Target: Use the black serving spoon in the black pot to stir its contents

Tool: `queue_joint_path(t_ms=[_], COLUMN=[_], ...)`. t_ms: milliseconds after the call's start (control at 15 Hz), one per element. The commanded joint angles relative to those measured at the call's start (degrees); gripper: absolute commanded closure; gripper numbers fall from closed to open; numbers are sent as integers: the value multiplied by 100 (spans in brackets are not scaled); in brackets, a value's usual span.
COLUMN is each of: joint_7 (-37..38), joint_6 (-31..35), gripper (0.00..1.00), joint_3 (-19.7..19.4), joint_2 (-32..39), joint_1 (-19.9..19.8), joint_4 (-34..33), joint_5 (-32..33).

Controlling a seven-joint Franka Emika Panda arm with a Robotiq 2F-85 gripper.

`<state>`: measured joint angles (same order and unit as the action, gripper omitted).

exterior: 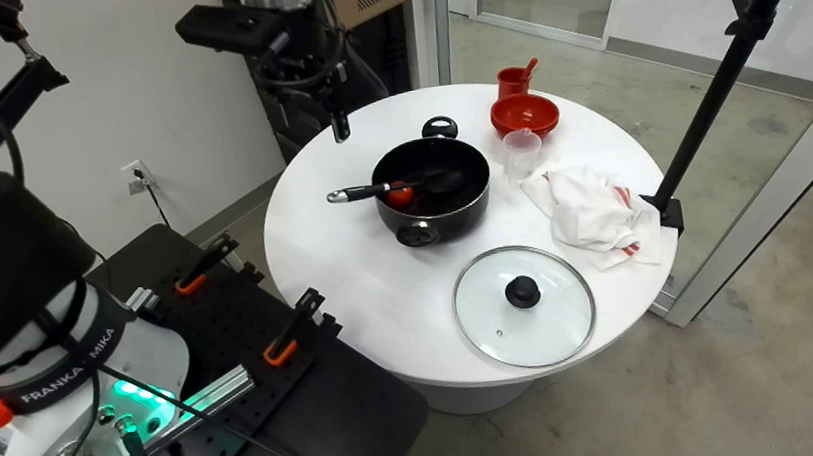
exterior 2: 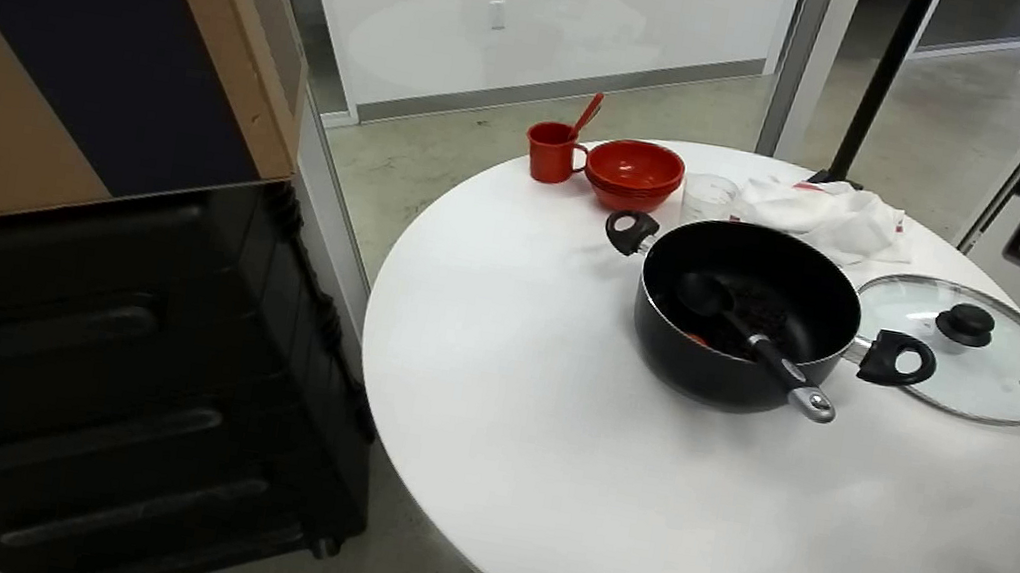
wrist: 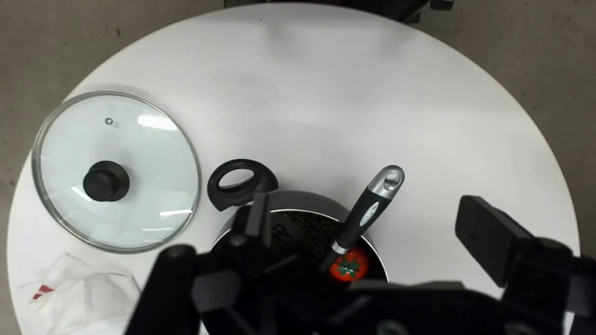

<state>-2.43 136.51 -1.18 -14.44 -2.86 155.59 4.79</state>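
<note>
Stirring seemingly left to do

In an exterior view the tabletop [exterior: 352,286] fills mid-frame, the pot [exterior: 455,224] at its centre, uncovered, its lid [exterior: 525,317] to the lower right. The spoon [exterior: 372,191] lies in the pot, jutting leftward. The fingers [wrist: 484,239], low in the wrist view, stand apart and empty; grip and stir look undone. Inside the pot: a tomato [wrist: 355,260], dark bits [wrist: 321,225].

Diffuse light brightens the table [wrist: 298,116]. Wrist view: glare streaks the lid [wrist: 153,200], apart from the spoon [wrist: 364,215]; faint shadows lie beyond the spoon's handle; the gripper [wrist: 370,221], nearer than the spoon, is blurred. Both exterior views: the pot [exterior: 463,223] is dark around it.
</note>
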Motion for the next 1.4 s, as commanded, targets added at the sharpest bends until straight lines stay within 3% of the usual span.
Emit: queue_joint_path(t_ms=[0,600,1133,1333], joint_7=[88,175,452,569], joint_6=[341,109,312,819], gripper=[0,0,0,0], joint_3=[170,195,209,217], joint_2=[46,46,652,993], joint_1=[207,162,108,146], joint_4=[289,275,175,157], joint_5=[-14,157,280,241])
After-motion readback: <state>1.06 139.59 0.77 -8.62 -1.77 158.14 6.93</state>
